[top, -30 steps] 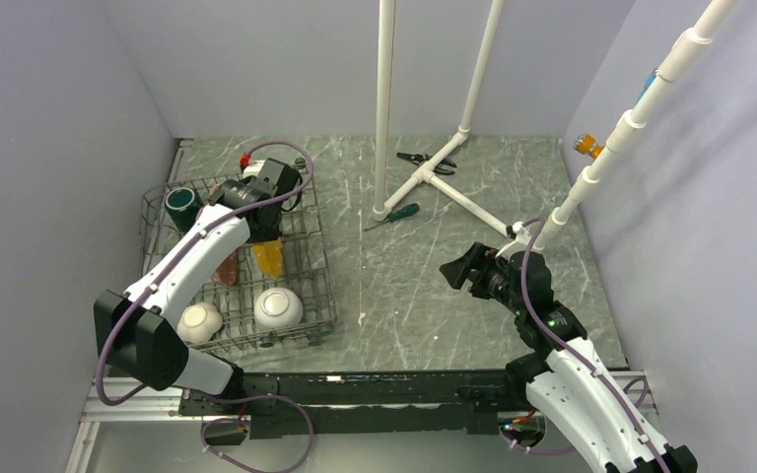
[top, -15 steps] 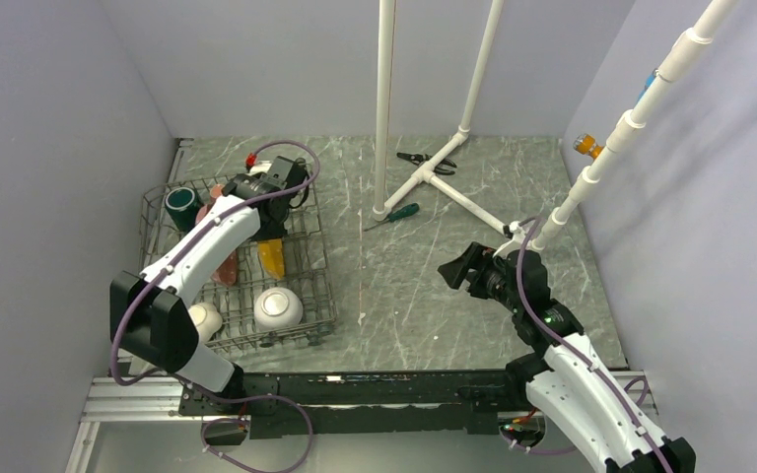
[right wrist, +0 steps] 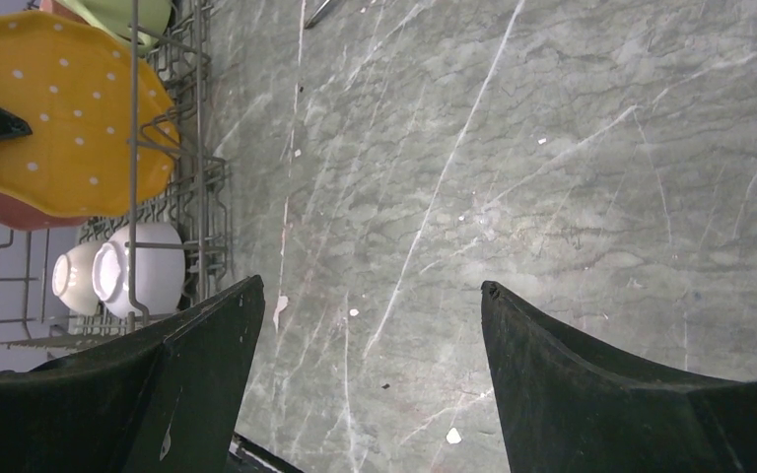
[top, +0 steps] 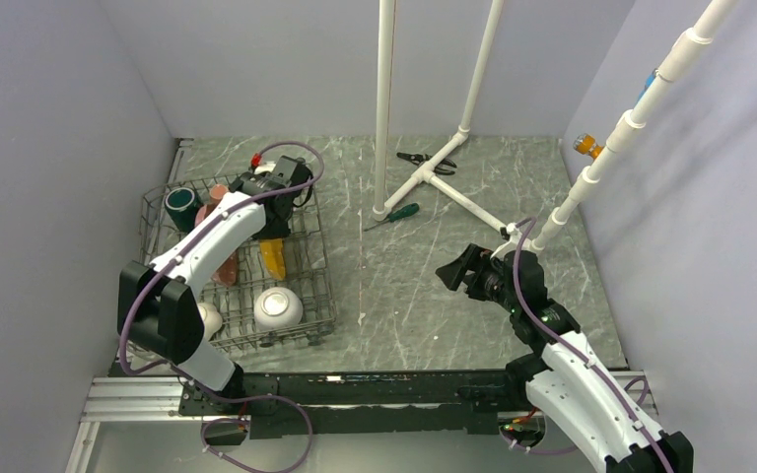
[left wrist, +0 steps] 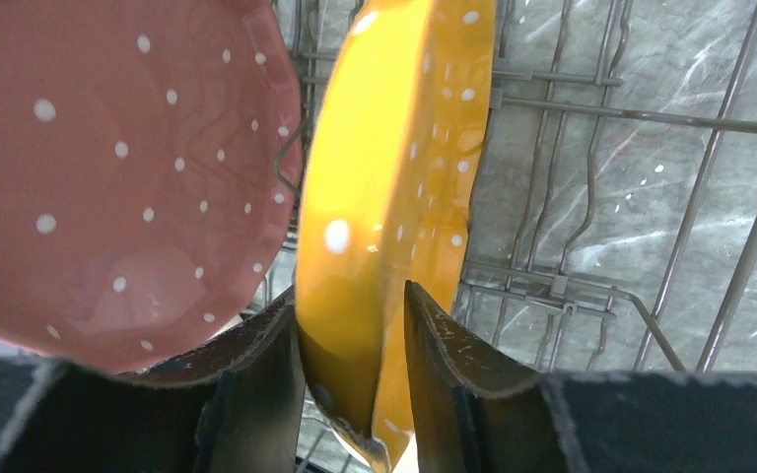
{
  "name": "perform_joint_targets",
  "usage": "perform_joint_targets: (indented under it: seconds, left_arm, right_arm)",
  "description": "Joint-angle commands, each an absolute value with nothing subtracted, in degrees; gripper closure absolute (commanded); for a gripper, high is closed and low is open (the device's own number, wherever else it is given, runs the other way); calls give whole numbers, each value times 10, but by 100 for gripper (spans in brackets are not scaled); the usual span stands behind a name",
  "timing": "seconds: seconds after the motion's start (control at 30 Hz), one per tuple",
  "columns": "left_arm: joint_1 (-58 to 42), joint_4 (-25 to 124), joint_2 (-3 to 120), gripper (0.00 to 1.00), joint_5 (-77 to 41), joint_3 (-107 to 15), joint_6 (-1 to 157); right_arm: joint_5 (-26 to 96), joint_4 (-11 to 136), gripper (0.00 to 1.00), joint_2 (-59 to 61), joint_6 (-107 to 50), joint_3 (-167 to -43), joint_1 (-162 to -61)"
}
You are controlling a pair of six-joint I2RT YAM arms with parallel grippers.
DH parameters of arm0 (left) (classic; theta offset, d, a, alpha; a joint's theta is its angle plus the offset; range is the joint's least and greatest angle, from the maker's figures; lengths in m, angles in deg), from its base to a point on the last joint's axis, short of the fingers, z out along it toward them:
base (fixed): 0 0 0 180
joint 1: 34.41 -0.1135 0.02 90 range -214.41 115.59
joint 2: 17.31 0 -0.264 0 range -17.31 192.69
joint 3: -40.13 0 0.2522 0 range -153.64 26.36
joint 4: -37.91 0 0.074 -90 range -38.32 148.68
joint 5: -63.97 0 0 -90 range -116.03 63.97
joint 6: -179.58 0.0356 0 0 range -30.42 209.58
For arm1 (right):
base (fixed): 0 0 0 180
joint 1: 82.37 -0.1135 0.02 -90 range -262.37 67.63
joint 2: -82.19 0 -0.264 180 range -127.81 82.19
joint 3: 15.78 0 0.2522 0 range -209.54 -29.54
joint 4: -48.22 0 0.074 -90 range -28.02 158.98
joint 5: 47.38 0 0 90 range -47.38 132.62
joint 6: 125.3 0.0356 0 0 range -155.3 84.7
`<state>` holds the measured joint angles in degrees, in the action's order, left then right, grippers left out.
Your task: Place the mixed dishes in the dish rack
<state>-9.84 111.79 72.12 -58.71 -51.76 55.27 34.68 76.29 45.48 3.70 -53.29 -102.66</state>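
Lower right of the overhead frame: right gripper [top: 458, 271], jaws spread wide, holding nothing, hanging over bare marbled table [top: 404, 296]. Lower left: dish rack [top: 322, 258], with a white-bottomed bowl [top: 274, 307] and a second bowl [top: 202, 317] in its nearest row, white undersides showing. Middle of the rack: yellow-orange plate [left wrist: 384, 168], on edge among the tines, just beside the pink scalloped plate [left wrist: 118, 168], also on edge; whether the two touch cannot be told. Left gripper [left wrist: 350, 293] straddles the yellow plate's rim, jaws opening around it. Upper left, at the rack's far end: dark green mug [top: 181, 205], salmon mug [top: 219, 190], and light green mug [right wrist: 123, 15], the last seen only as a sliver. Upper centre, well apart from the rack: screwdriver [top: 394, 214], pliers [top: 424, 159], white pipe frame [top: 384, 108]. Step in hand, by my reading: seating and freeing the yellow plate. Best done by confirming that the lower rim rests between wires, then opening only slightly further and withdrawing along the plate's own plane, since the pink plate crowds one finger. Open room lies above and toward frame right; the grey wall [top: 59, 148] hems the rack's left side.
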Motion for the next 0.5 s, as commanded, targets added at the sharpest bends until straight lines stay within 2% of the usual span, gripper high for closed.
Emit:
perform_joint_targets:
  seconds: [0.0, 0.13, 0.47]
  left_arm:
    - [-102, 1085, 702, 55, -590, -513, 562]
    - [-102, 1095, 697, 52, -596, -517, 561]
    - [-102, 1108, 671, 19, -604, -520, 572]
  right_arm:
    - [340, 731, 18, 454, 40, -531, -1025]
    - [343, 728, 18, 454, 42, -530, -1026]
    - [336, 733, 18, 453, 46, -533, -1026]
